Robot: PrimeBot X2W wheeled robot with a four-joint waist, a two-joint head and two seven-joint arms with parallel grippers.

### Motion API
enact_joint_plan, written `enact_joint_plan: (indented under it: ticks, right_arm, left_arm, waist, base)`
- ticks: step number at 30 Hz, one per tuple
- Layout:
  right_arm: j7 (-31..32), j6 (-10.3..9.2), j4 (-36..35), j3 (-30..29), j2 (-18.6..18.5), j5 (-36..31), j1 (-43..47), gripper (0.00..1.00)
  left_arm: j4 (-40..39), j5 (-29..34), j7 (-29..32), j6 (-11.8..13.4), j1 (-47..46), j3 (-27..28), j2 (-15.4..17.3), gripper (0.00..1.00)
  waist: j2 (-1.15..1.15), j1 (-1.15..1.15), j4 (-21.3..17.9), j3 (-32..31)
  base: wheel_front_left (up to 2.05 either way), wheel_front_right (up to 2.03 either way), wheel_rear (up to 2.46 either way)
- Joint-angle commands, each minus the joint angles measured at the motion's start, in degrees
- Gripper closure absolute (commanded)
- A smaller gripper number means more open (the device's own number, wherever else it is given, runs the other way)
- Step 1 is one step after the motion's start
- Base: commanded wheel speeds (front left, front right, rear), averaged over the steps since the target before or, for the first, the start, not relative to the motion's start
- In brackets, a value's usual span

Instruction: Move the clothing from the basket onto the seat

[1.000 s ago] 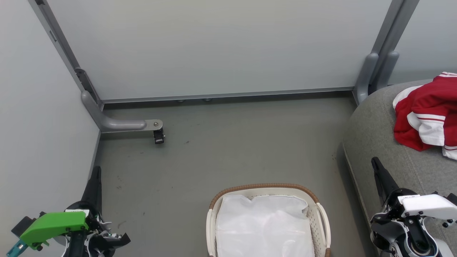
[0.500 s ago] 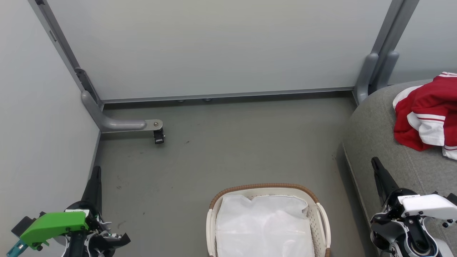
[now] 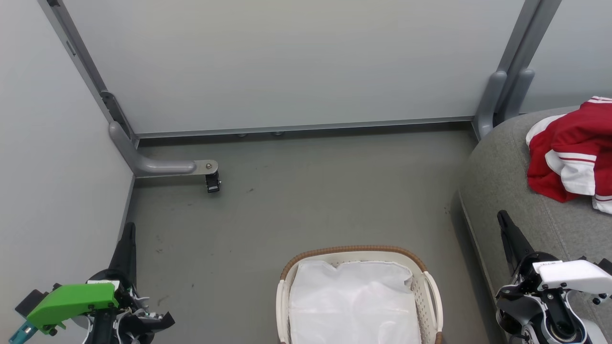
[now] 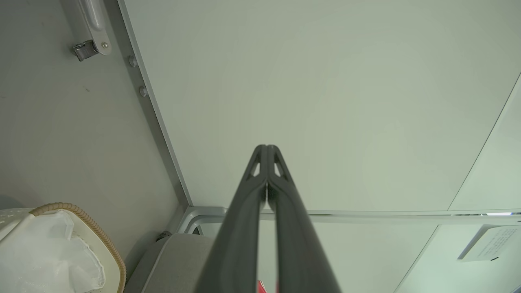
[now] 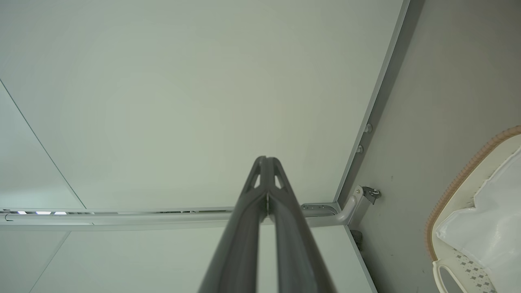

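The clothing (image 3: pixel 569 153) lies in a crumpled red and white heap on the seat (image 3: pixel 502 191), toward its far right part and cut off by the head view's right side; its longer run goes roughly from the seat's far edge toward the near one; it lies well back from the seat's rounded left edge. The right gripper (image 3: pixel 502 217) is the nearer one, hanging over the seat's left edge with the heap ahead and to its right; its jaws are pressed together and hold nothing, plain in the right wrist view (image 5: pixel 266 159). The left gripper (image 3: pixel 128 228) hangs well apart by the left wall panel (image 3: pixel 57 157), its jaws likewise closed on nothing. The basket (image 3: pixel 354 249) stands on the floor (image 3: pixel 287 191) between the two, closer to the right one; inside shows a white sheet (image 3: pixel 354 301) and no red; whether anything lies beneath it I cannot tell. I judge the task not yet done; open floor lies beyond the basket for any further reach.
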Motion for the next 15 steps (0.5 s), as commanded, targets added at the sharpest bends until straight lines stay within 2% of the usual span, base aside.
enact_joint_plan:
  ticks: [1, 15]
  right_arm:
    - [0.15, -0.04, -0.19, -0.12, -0.34, 0.20, 0.60, 1.00]
    - [0.14, -0.04, -0.19, -0.12, -0.34, 0.20, 0.60, 1.00]
  left_arm:
    - [0.01, -0.16, 0.25, -0.33, -0.66, 0.11, 0.38, 1.00]
    - [0.00, -0.17, 0.25, -0.32, -0.66, 0.11, 0.38, 1.00]
  waist:
    - [0.68, 0.00, 0.00, 0.00]
    - [0.68, 0.00, 0.00, 0.00]
  base:
    - [0.00, 0.00, 0.00]
    - [0.00, 0.00, 0.00]
